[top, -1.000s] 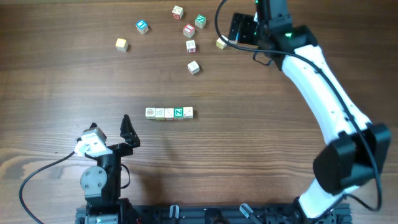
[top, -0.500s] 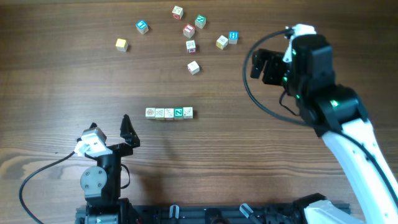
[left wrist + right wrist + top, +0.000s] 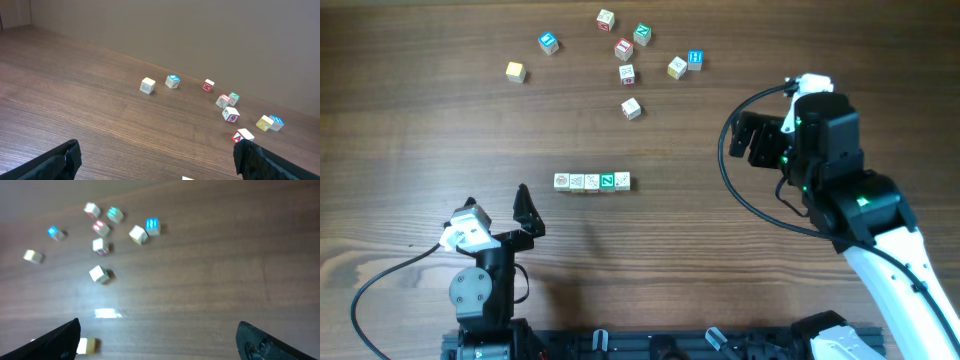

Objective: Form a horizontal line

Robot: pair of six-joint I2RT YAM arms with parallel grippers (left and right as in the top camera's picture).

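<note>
Horizontal line (image 3: 592,181), faces illegibly small

One overhead view, two wrist views.
The overhead camera looks straight down on the whole desk (image 3: 420,120), with the arm bases (image 3: 480,295) at the bottom edge. The left wrist camera sits low, looking obliquely across the desk past the left tool (image 3: 156,147) to the scattered cubes (image 3: 230,114). The right wrist camera looks down from higher, blurred, past the right tool (image 3: 157,325); all three share those cubes.
</note>
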